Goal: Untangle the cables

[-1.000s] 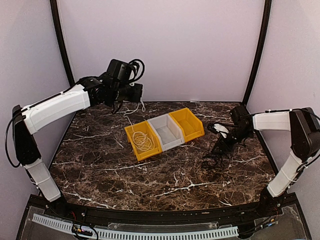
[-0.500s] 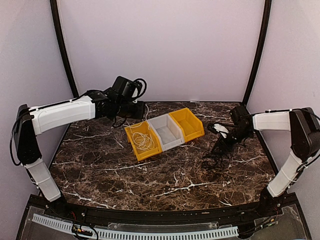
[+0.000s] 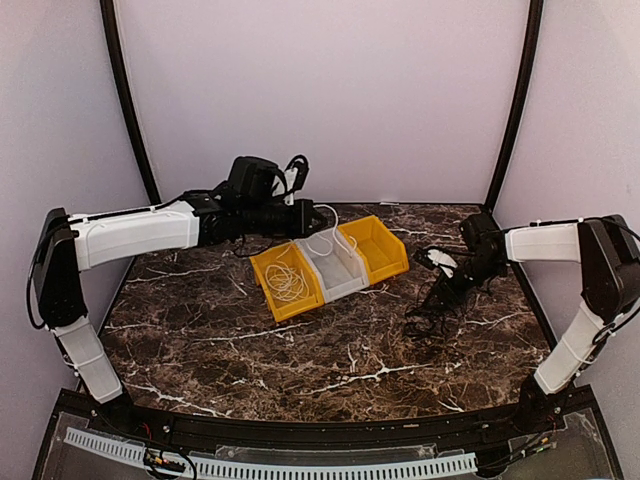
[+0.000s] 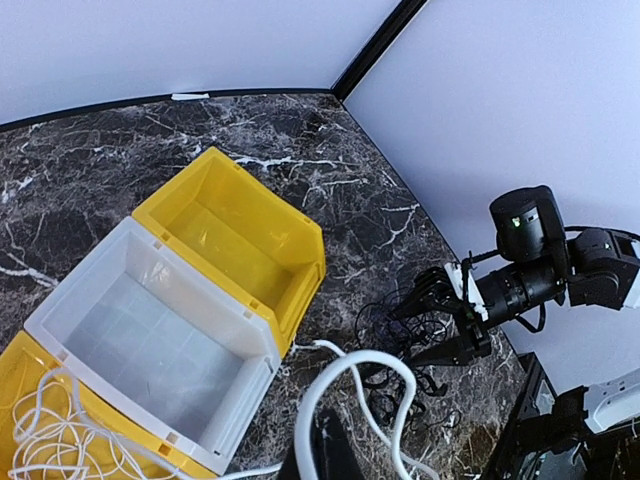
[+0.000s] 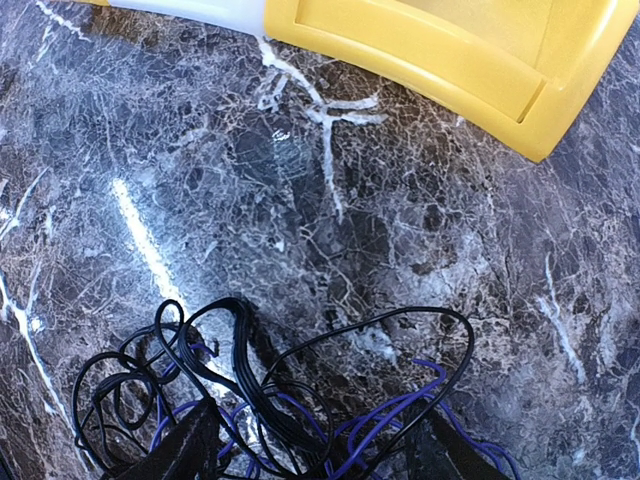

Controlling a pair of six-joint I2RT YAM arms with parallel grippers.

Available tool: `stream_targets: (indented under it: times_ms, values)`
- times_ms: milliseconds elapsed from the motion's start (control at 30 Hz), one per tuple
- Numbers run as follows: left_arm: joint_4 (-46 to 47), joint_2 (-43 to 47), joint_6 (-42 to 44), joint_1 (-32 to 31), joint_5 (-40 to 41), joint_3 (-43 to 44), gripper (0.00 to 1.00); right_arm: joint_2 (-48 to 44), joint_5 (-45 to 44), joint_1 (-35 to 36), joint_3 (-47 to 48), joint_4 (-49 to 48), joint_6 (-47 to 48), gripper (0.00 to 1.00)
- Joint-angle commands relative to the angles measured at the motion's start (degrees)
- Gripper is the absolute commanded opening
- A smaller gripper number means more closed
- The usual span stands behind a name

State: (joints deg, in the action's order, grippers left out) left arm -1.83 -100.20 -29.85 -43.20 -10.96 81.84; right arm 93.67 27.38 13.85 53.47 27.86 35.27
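Observation:
My left gripper [image 3: 320, 214] reaches over the bins and is shut on the white cable [image 3: 288, 281]. Most of that cable lies coiled in the left yellow bin [image 3: 266, 268]. In the left wrist view a thick loop of the white cable [image 4: 392, 366] curls out from my left gripper [image 4: 325, 435]. My right gripper [image 3: 446, 281] is open and low over a tangle of black cables [image 3: 428, 317] on the table. In the right wrist view its fingers [image 5: 186, 450] straddle the black cables [image 5: 240, 345], which are mixed with purple-blue strands [image 5: 385, 420].
Three bins stand in a slanted row: the left yellow one, a grey-white one [image 3: 333, 268] and a right yellow one [image 3: 380, 250], both showing nothing inside. The right yellow bin's corner [image 5: 420, 45] is beyond the tangle. Dark marble table [image 3: 250, 350].
My left arm has swung from the back left to over the bins, carrying the white cable's end with it. The right arm and the black tangle have not moved.

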Motion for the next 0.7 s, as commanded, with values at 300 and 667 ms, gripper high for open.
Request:
stream_targets:
  times_ms: [300, 667]
  values:
    - [-2.9, 5.5, 0.5, 3.4, 12.0, -14.3, 0.0, 1.5, 1.7, -0.4, -0.6, 0.1, 0.2, 0.6]
    - [-16.5, 6.0, 1.0, 6.3, 24.7, -11.6, 0.0, 1.4, 1.8, -0.3, -0.8, 0.6, 0.2, 0.6]
